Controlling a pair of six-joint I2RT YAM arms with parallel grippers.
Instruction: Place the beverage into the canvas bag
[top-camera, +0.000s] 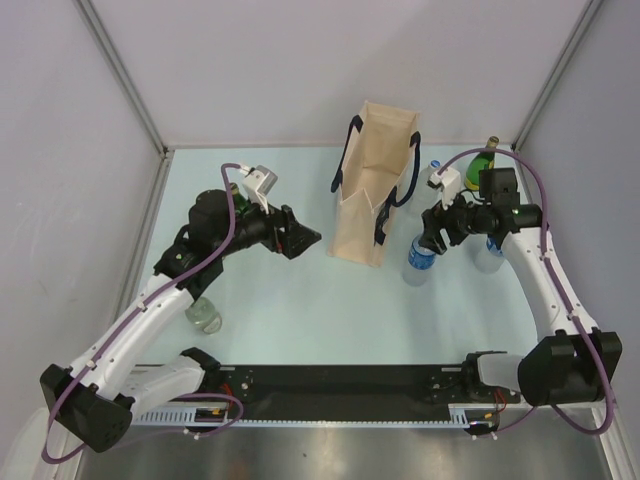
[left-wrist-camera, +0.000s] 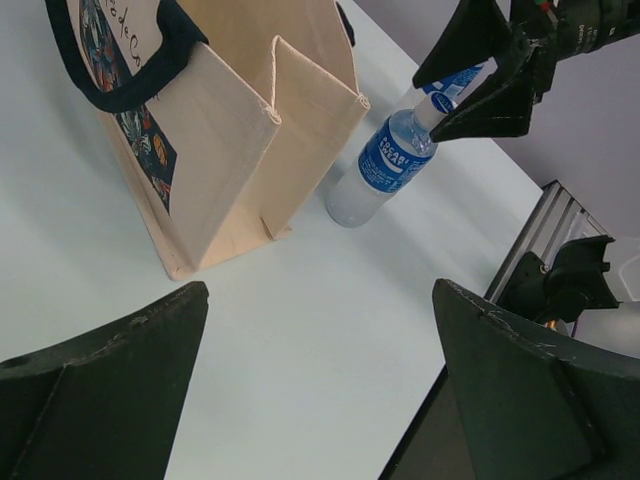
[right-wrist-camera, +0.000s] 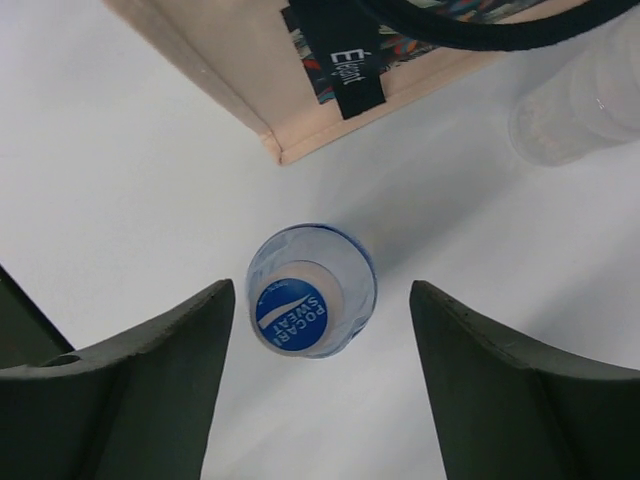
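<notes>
Blue-capped bottle (right-wrist-camera: 312, 292) shows its lettered top only to the right wrist

The pale worktop (top-camera: 300, 310) carries an upright canvas bag (top-camera: 372, 200), a blue-labelled bottle (top-camera: 420, 262) just beside it, a green bottle (top-camera: 483, 163) behind, and a clear bottle (top-camera: 203, 315) near left.
</notes>
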